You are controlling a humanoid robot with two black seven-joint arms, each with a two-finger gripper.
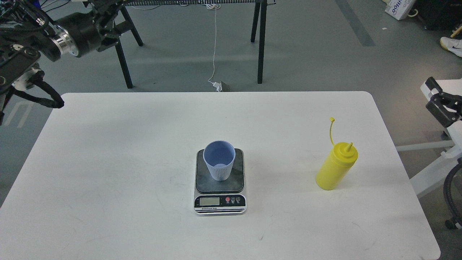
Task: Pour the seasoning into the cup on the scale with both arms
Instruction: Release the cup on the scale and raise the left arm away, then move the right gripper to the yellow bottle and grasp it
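Note:
The light-blue ribbed cup (219, 160) stands upright on the dark plate of the scale (220, 202) at the table's middle. Nothing holds it. The yellow squeeze bottle (336, 166) stands upright to the right, with its cap strap sticking up. My left gripper (104, 18) is raised far off at the top left, beyond the table, dark against the trestle legs. My right gripper (435, 96) shows only at the right edge, past the table's right side. Its two black fingers (438, 108) stand apart and hold nothing.
The white table (144, 144) carries only the scale and the bottle. A black trestle table (260, 43) and a white cable (215, 47) stand on the floor behind. A second white surface (451, 85) lies at the right.

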